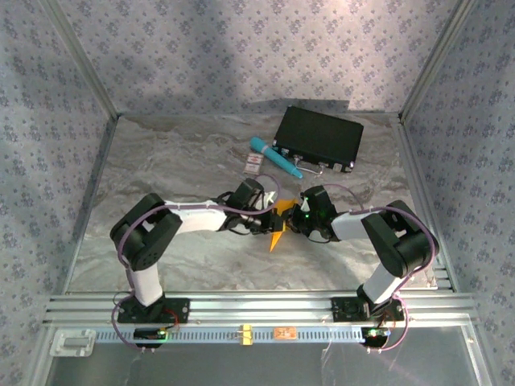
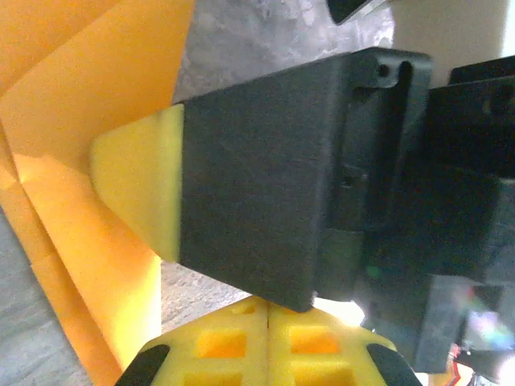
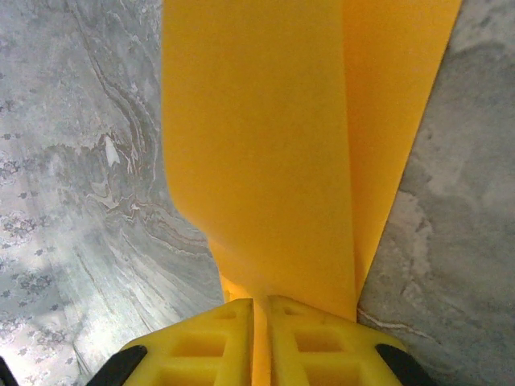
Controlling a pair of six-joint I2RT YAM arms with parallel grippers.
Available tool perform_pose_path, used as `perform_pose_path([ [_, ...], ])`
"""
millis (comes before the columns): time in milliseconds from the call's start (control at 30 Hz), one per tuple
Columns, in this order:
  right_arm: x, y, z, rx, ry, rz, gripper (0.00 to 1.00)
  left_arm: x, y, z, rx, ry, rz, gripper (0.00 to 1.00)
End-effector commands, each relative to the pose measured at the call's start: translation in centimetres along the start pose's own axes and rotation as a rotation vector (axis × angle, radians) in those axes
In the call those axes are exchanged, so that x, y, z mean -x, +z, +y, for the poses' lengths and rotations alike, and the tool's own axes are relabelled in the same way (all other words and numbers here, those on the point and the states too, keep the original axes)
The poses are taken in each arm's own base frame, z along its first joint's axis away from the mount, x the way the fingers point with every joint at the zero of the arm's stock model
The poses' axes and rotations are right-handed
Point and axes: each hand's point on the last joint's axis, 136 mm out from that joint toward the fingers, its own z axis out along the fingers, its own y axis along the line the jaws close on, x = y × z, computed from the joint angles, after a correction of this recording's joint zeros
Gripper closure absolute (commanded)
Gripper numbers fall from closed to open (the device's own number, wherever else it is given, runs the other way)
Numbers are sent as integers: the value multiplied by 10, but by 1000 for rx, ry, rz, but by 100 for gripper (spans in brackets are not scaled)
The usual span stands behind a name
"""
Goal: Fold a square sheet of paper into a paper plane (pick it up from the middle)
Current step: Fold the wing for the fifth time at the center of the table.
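Observation:
The orange-yellow sheet of paper (image 1: 276, 233) is folded into a narrow shape with a point toward the near edge, at the table's middle between both arms. My right gripper (image 1: 291, 219) is partly open around it: the folded paper (image 3: 265, 145) runs out from between the yellow fingertips (image 3: 259, 310) and away over the marble. My left gripper (image 1: 269, 215) is shut, its fingertips (image 2: 267, 322) pressed together with nothing visible between them. One black, yellow-tipped finger (image 2: 137, 181) of the right gripper crosses just in front of it, against the paper (image 2: 72, 80).
A black case (image 1: 318, 138) lies at the back right. A teal pen (image 1: 275, 157) and a small white-and-red card (image 1: 255, 165) lie just left of it. Patterned walls enclose the marble table (image 1: 177, 161); an aluminium rail (image 1: 257, 305) runs along its near edge.

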Motion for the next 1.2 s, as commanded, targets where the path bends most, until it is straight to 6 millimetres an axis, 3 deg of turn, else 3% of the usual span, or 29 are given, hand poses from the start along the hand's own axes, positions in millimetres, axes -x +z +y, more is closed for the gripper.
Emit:
perform_pose_path([
  [0,-15,9,-48,-170,45,18,85,2,9,13,44,-25,15,100],
  [367,-15,9,-46,-161,43,18,85,-6,18,50,165,-57,32,100],
  [700,-8,3,-35,-131,2,-5,84,-35,9,80,248,-83,78,100],
  [967,19,-35,-6,-90,-131,-104,81,-56,3,87,234,-24,166,100],
  [1167,16,-52,17,-21,-232,-107,81,-54,-1,90,220,-23,166,100],
])
